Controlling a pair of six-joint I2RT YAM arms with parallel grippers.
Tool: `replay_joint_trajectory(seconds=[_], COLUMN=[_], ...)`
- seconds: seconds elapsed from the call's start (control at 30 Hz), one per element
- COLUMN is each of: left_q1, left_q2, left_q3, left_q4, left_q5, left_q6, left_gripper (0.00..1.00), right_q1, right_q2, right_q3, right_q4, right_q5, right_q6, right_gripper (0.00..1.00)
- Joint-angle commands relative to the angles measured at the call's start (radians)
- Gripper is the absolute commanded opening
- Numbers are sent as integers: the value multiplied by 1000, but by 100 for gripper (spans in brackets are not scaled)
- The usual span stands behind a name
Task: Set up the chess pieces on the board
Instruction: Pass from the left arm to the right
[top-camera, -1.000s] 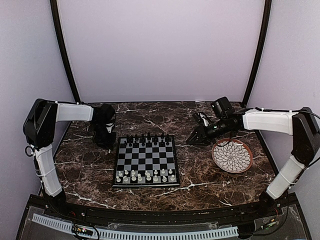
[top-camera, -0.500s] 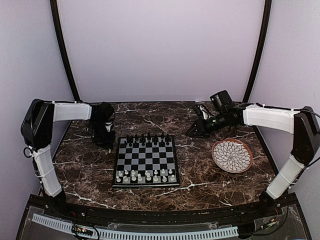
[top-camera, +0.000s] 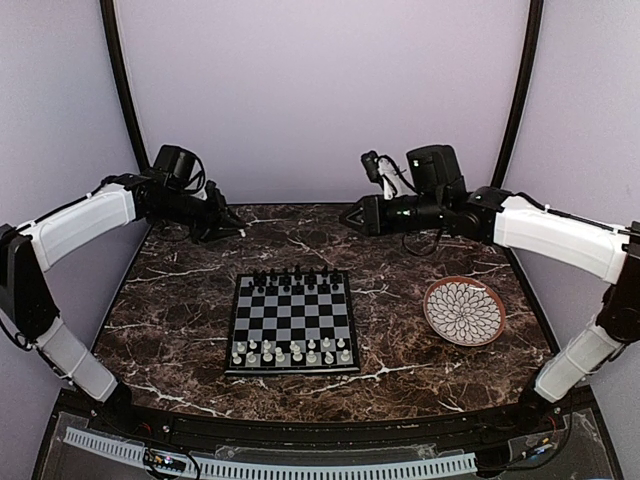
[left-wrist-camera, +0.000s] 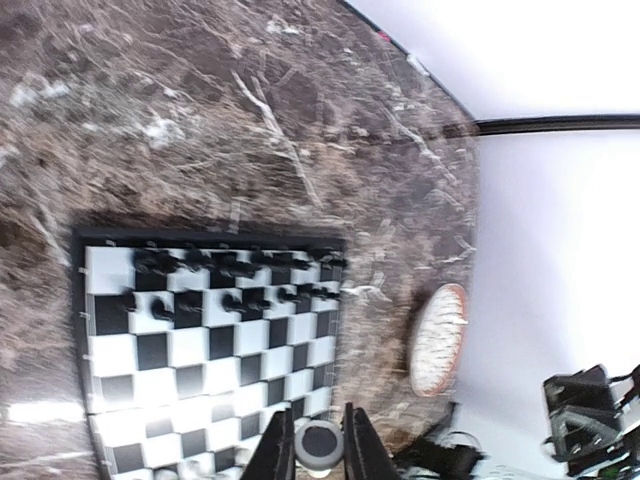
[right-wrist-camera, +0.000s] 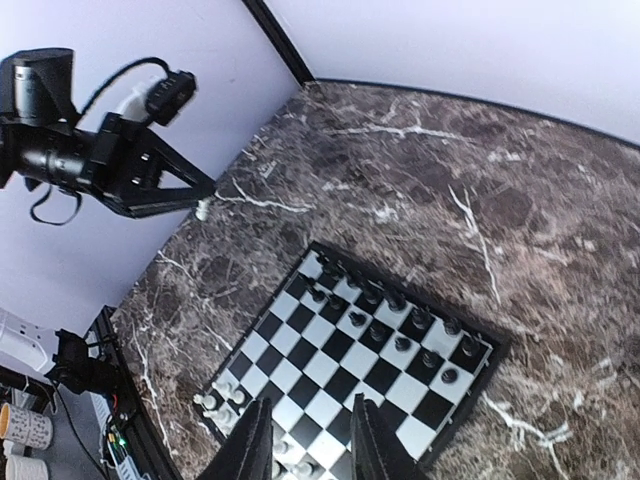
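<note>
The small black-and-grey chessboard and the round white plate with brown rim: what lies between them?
Only bare brown marble tabletop lies between the chessboard and the plate, as the top external view shows.

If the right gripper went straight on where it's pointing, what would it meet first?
The right gripper would probably meet the bare marble first, beyond the chessboard's black pieces, though depth is unclear.

A petal-patterned plate (top-camera: 464, 311) sits on the marble table (top-camera: 180, 330).

We hold our left arm (top-camera: 85, 222) and right arm (top-camera: 550, 235) high, reaching inward; our left gripper (top-camera: 238, 232) pinches a white piece (left-wrist-camera: 318, 445) — our right gripper (right-wrist-camera: 312, 440) stands parted.
</note>
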Motion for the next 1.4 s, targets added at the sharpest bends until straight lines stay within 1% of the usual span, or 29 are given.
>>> replay_joint_trajectory(seconds=[0.0,0.1,0.27,0.43,0.57,0.73,1.0,1.37], left_q1=[4,3,0,-16,-27,-44,-62,-64], left_q2=[-64,-81,-120,-165,-190,-206,-222,-237], left_q3=[-91,-115,-170,-222,-240,-263,-277,-292], left_q4=[206,286,421,504,533,586,619,632], left_q5=[135,171,219,226,218,213,207,214], left_q6=[-276,-344,-482,-590,-632,-673,-702,-713], left_gripper=[12,12,12,12,12,12,12,12], right_q1=[80,123,172,206,225,232,239,240], right_q2=[94,182,298,358,385,409,456,480], right_q3=[139,247,391,475,514,533,592,613], right_q4=[57,7,-14,-2,8,44,32,52], right_q5=[48,65,98,120,136,118,95,90], right_q6=[-86,-118,-138,-131,-113,-85,-76,-64], right_gripper=[29,29,29,31,34,38,39,30])
